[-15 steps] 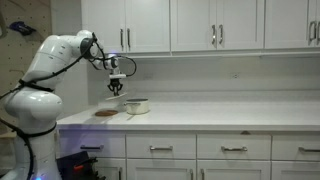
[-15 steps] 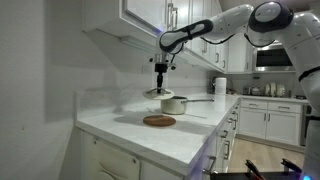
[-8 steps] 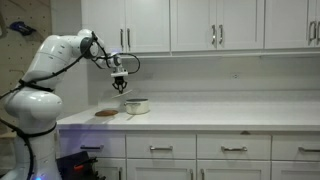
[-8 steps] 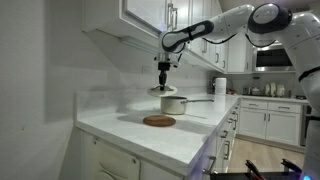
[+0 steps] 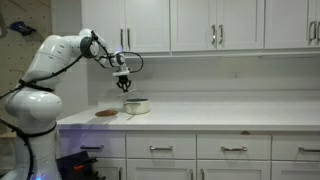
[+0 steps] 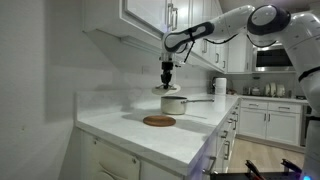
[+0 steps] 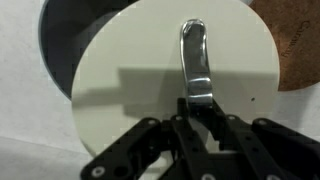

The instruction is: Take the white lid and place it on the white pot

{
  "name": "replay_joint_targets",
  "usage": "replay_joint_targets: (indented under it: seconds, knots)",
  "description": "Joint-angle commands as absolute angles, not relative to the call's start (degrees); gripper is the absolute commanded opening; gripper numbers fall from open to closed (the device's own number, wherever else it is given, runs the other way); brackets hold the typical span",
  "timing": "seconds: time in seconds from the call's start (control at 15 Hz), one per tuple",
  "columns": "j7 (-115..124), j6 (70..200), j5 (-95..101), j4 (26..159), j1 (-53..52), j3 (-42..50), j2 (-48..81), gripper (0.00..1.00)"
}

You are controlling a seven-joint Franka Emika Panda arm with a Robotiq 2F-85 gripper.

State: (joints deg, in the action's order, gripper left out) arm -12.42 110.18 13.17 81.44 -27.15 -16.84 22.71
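The claw [image 7: 197, 106] pinched the white lid [image 7: 130, 85] just above the white pot [image 7: 52, 45], whose mouth peeked past one edge.

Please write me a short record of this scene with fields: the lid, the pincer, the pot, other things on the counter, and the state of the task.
lid: white, round, held in the air, partly over the pot
pincer: shut on the lid's metal handle
pot: white, open, stands on the counter
mat: brown, round, flat on the counter beside the pot
task state: lid not yet on the pot; the wrist view shows the pot's dark mouth beyond the lid's edge
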Motion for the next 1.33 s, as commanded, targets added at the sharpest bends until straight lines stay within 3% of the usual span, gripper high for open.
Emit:
replay_joint_targets:
  seconds: [0.0,1.27]
  knots:
    - [-8.64,108.48,12.07,79.42,-25.89,-16.27,21.5,0.06]
    - [14.45,116.95,6.16,87.49,-20.41,-14.77,17.2,0.06]
